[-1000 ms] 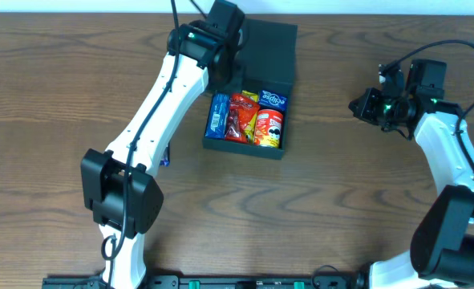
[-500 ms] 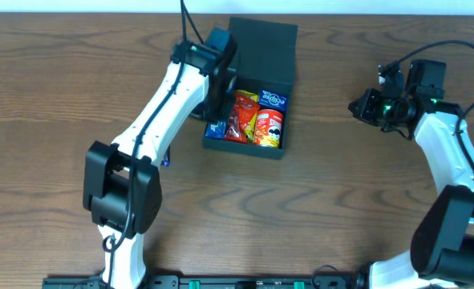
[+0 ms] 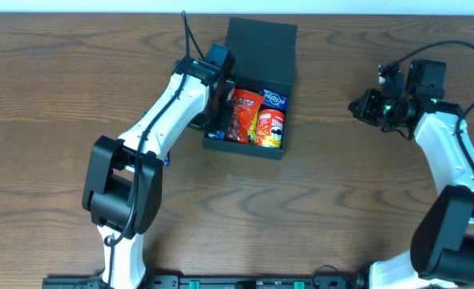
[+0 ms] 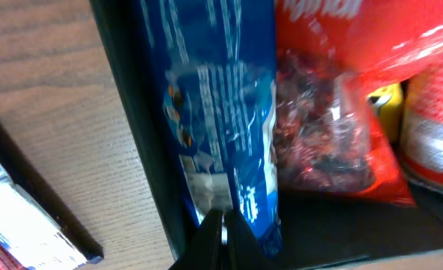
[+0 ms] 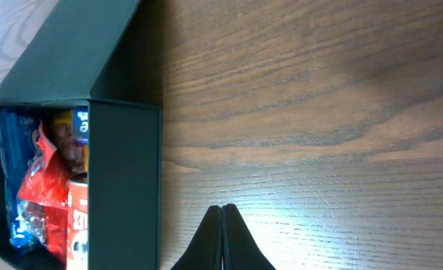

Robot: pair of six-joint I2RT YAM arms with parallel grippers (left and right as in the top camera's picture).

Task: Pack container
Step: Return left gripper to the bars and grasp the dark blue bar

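I can read nothing for certain. In the container (image 3: 261, 44), the blue packet (image 4: 221, 112) carries white fine print, all blurred, and the red packet (image 4: 333, 135) shows cut-off white letters. From overhead, the logos on the red can (image 3: 270, 127) and the small blue packet (image 3: 274, 99) are too small to make out.

Left gripper (image 4: 222, 222) has come off the lid of the container (image 3: 262, 38) and moved toward the robot's own side, along the container's left wall. The lid, half covered by the wrist a second ago, now shows whole, behind the gripper. The blue packet (image 4: 220, 112), plain in the overhead view before, now sits directly under the gripper, with the wrist hiding most of it from overhead. Only a blue sliver shows at the near left corner. The left forearm leans further right than before.
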